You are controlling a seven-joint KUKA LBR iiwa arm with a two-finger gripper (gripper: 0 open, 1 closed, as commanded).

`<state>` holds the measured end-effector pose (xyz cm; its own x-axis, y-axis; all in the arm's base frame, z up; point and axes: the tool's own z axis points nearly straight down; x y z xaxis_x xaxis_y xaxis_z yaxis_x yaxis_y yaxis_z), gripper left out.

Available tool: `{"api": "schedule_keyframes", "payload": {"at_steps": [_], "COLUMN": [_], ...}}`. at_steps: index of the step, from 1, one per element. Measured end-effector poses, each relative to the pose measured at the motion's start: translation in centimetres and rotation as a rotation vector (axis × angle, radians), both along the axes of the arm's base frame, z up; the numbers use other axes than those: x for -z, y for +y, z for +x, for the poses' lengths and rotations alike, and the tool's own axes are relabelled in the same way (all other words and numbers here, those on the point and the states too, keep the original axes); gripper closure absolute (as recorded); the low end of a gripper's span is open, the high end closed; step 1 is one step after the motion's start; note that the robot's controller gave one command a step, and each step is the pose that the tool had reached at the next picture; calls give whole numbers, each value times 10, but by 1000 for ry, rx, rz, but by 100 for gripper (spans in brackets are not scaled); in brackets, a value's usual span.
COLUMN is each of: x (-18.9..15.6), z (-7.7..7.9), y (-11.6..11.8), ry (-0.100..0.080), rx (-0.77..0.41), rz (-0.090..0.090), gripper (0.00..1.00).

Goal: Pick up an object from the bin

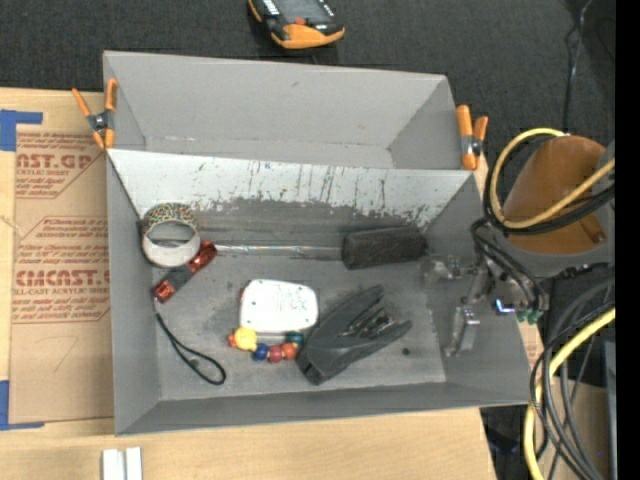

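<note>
— Has it got anything yet?
— Nothing that I can see. The gripper [462,320] hangs by the right wall of the bin [300,98]; open or closed, I can't tell. The dark block [352,330] lies nearest, just beside it. The whole pick remains.

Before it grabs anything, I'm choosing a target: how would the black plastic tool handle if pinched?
The black plastic tool is rigid and bulky, so it would probably keep its shape. Its end might nudge the beads beside it.
</note>
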<state>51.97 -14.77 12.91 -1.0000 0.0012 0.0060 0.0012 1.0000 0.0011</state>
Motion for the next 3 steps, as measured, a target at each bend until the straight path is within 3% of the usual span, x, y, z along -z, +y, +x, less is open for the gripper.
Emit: {"api": "schedule_keyframes", "payload": {"at_steps": [1,2,3], "x": [-3,55,-12], "z": [2,10,3], "y": [0,63,73], "ry": [-7,-25,-12], "rx": [-2,-482,-461], "rz": [-2,-10,-3], "gripper": [0,0,0]}}
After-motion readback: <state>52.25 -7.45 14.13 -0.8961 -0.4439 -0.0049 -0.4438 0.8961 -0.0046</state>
